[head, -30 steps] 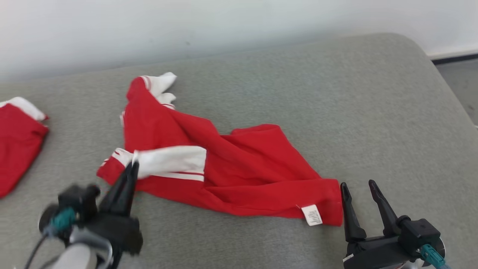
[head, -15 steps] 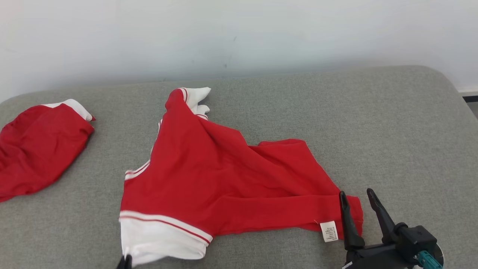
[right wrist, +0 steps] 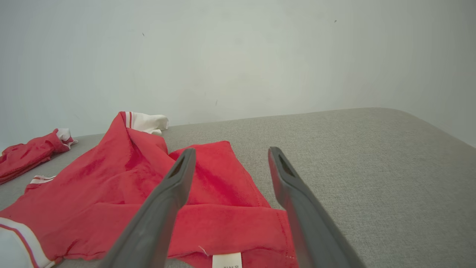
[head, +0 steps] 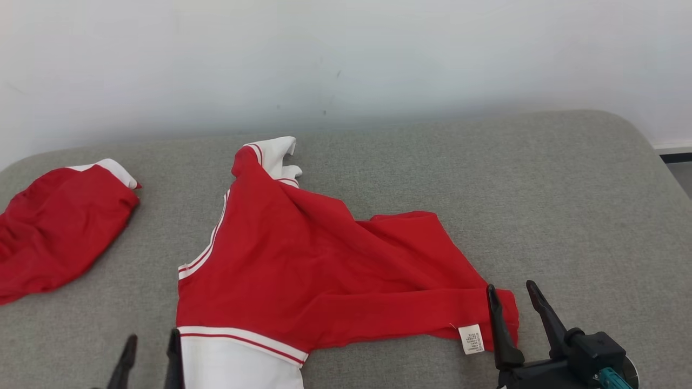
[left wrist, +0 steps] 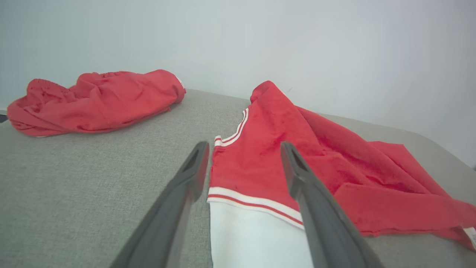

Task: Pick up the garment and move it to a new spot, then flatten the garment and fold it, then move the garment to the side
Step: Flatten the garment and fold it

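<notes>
Head view crops the garment (head: 324, 270) at the bottom edge.

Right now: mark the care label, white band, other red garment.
care label (head: 471, 339): head view, centre of tag.
white band (left wrist: 253, 238): left wrist view, plain white middle.
other red garment (head: 59, 232): head view, middle of fabric.

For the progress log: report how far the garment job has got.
Done: the garment lies on the grey cushion, partly spread. In hand: flattening; the left gripper and right gripper stand open at its white panel and label, gripping nothing, and creases cross the middle. Left: fold it, then move it aside.
</notes>
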### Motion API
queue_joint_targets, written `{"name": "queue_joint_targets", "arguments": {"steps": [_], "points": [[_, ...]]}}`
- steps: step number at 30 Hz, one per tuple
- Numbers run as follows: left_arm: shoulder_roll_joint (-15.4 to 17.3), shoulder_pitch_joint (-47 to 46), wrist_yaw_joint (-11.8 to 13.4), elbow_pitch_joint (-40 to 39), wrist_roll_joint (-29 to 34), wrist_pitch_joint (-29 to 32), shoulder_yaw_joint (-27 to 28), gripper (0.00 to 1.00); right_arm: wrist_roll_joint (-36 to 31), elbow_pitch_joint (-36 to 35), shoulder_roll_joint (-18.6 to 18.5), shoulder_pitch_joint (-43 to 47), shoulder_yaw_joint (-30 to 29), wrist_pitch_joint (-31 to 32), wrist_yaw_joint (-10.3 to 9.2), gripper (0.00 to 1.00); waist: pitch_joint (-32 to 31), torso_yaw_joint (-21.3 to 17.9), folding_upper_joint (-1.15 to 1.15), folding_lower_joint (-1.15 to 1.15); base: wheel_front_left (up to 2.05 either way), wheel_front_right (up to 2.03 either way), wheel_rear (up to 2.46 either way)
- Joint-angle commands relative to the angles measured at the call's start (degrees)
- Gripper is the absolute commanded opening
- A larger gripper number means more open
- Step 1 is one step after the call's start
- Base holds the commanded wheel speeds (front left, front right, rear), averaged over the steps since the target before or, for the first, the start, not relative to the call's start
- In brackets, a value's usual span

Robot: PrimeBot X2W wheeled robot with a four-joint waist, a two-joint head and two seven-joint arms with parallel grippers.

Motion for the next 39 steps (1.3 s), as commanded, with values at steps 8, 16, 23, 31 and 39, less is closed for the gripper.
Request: {"name": "queue_joint_targets", "arguments": {"steps": [8, 16, 23, 31, 39], "points": [[-3.97, -1.71, -1.96, 0.03, 5.61, -0.02, 8.96, 1.00, -0.47, -0.25, -0.25, 0.66, -0.21, -0.02, -0.15, 1.00, -0.54, -1.31, 0.00, 0.01, 0.00, 0.00, 0.00], [-5.18, -0.74, -4.63, 1.53, 8.93, -0.03, 13.52, 1.00, -0.51, -0.26, -0.24, 1.03, -0.76, -0.02, -0.15, 1.00, -0.98, -1.88, 0.00, 0.01, 0.00, 0.00, 0.00], [-6.35, -0.74, -6.29, 3.22, 10.78, -0.03, 15.04, 1.00, -0.61, 0.19, -0.17, 1.34, -0.49, -0.03, -0.15, 1.00, -1.18, -1.55, 0.00, 0.01, 0.00, 0.00, 0.00], [-7.10, -1.51, -7.42, 4.42, 12.28, -0.03, 16.02, 1.00, -0.76, 0.26, -0.08, 1.48, -0.39, -0.02, -0.15, 1.00, -1.25, -1.32, 0.00, 0.01, 0.00, 0.00, 0.00], [-7.67, -1.04, -8.51, 8.83, 10.96, -0.03, 13.86, 1.00, -0.38, 2.35, -1.23, 0.35, -0.64, 0.00, -0.15, 1.00, -1.09, -1.00, 0.00, 0.01, 0.00, 0.00, 0.00]]}}
